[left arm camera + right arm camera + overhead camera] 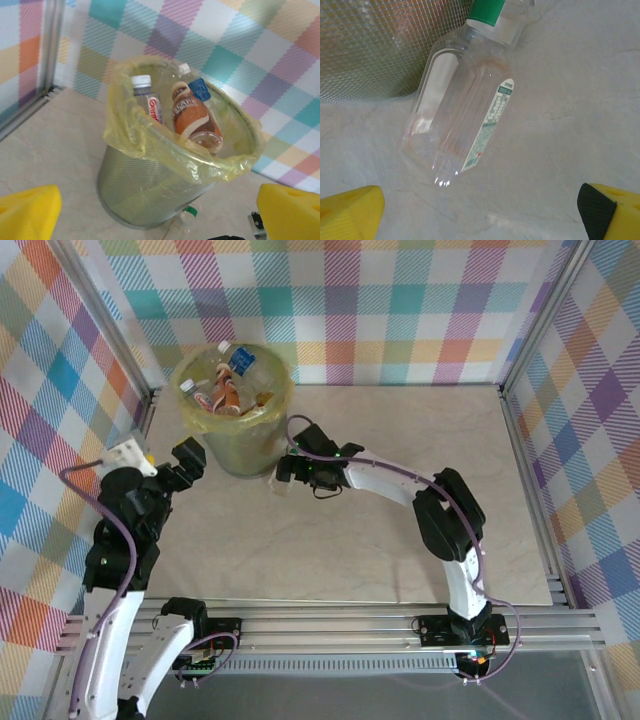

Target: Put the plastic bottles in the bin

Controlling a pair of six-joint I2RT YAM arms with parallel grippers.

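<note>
Checked walls (400,300) ring the desk (380,550); the left pincer (185,466) hangs open, empty, beside the far-left bin (240,452) of plastic bottles (225,388). One clear bottle (455,120) lies at its foot, the right pincer (480,210) spread empty above, presumably to grasp it.

Bin (238,452): mesh bucket with a yellow-green bag liner, upright at far left of desk (400,540). Labelled bottles (192,117) piled inside, orange-brown one on top. Clear bottle (460,115) with green neck band lies on its side just beside the base.
</note>
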